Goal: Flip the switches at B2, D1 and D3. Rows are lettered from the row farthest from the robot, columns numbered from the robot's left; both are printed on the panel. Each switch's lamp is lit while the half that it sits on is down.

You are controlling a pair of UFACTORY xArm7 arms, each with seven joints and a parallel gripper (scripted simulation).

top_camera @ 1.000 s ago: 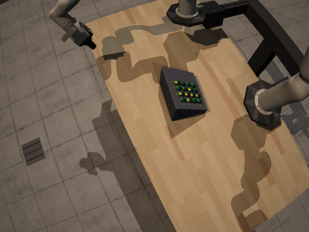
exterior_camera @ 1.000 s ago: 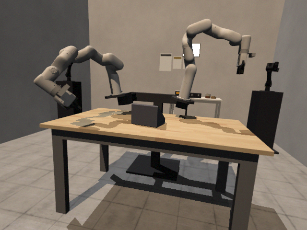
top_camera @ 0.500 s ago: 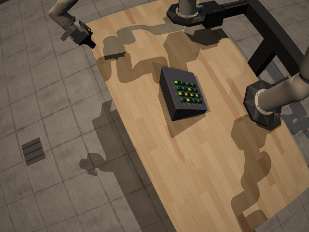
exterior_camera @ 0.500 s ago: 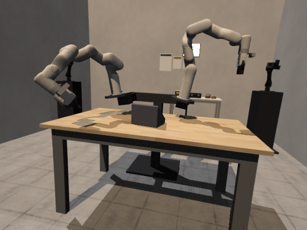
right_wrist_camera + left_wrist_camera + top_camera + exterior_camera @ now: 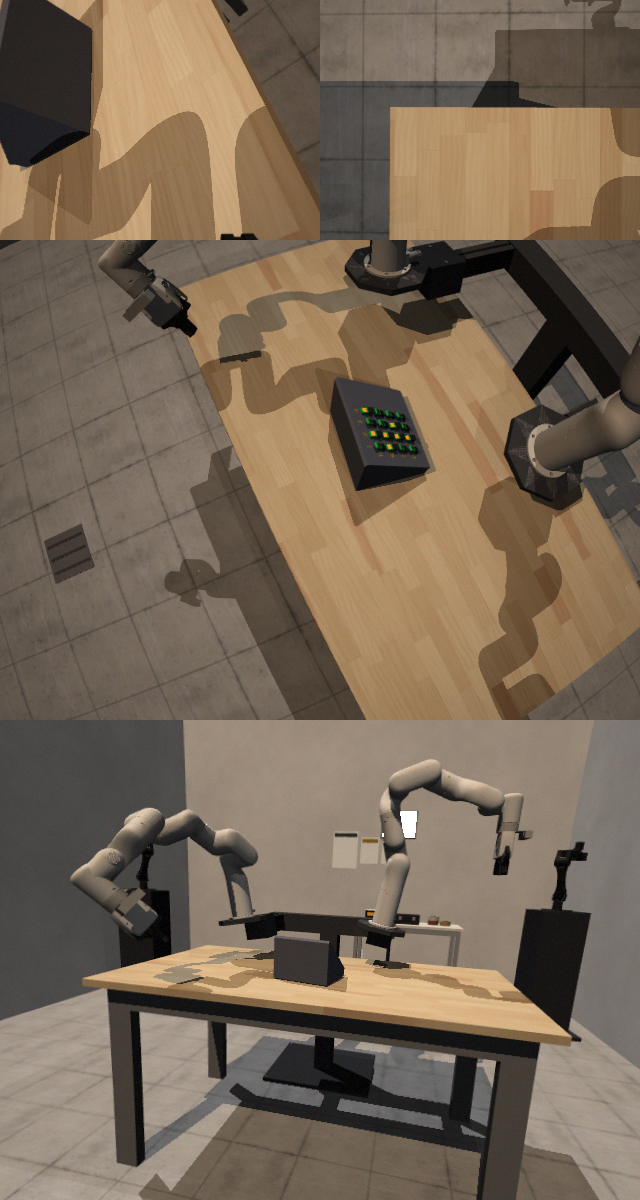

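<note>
1. Your switch panel (image 5: 361,393) (image 5: 301,960) (image 5: 47,65) sits on the wooden table (image 5: 413,575) (image 5: 320,1001) (image 5: 470,175) (image 5: 150,75); B2's lamp is lit, D1's and D3's are dark.
2. Your right claw (image 5: 191,331) (image 5: 163,941) (image 5: 239,237) is pressed together, empty, well apart from the panel on its robot-right side.
3. Your left claw (image 5: 500,866) is spread, higher than the panel and well to its robot-left.
</note>
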